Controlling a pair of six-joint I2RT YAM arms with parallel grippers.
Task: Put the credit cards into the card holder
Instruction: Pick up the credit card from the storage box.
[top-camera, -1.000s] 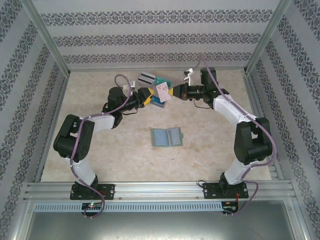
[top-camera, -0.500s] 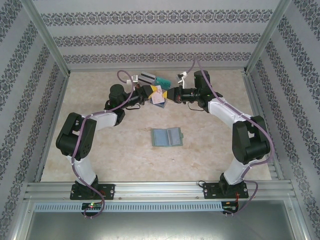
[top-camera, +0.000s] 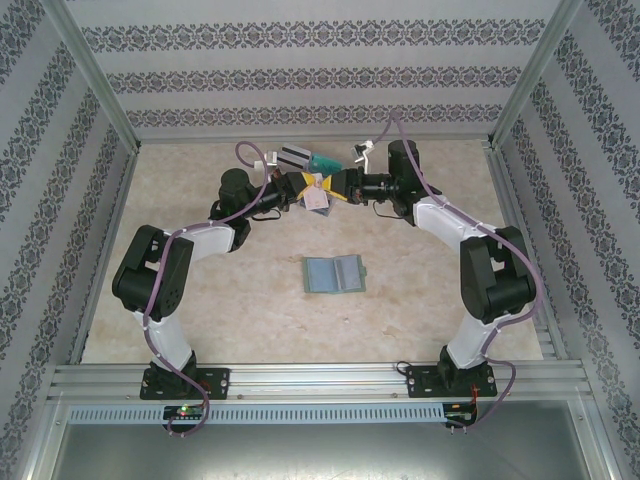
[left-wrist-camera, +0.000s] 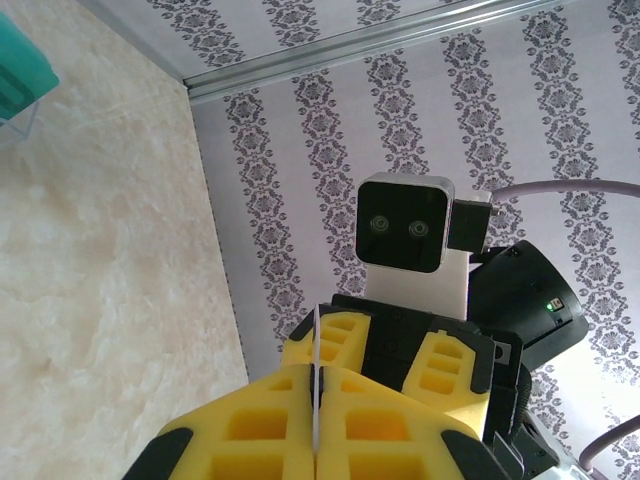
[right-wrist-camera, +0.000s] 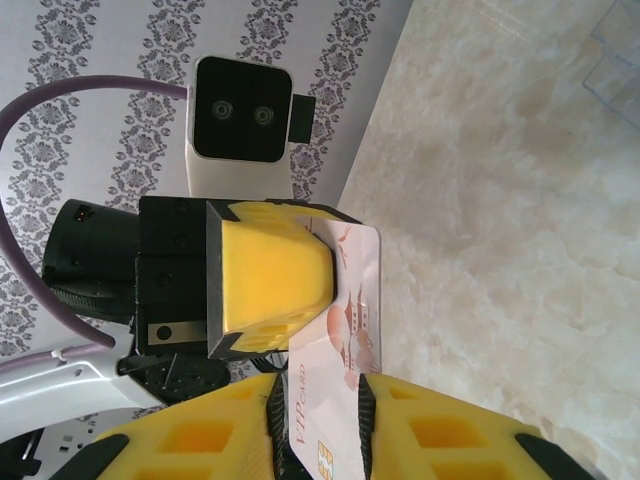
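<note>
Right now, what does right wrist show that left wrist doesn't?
Right wrist: the printed face of the pale card, with pinkish marks and VIP lettering, between the parted fingers of the right gripper, and the left gripper clamped across it. Left wrist: that card edge-on in the shut left gripper, plus a teal card at top left. Shared: the card, both grippers' yellow fingers, the marbled table, the patterned wall.
</note>
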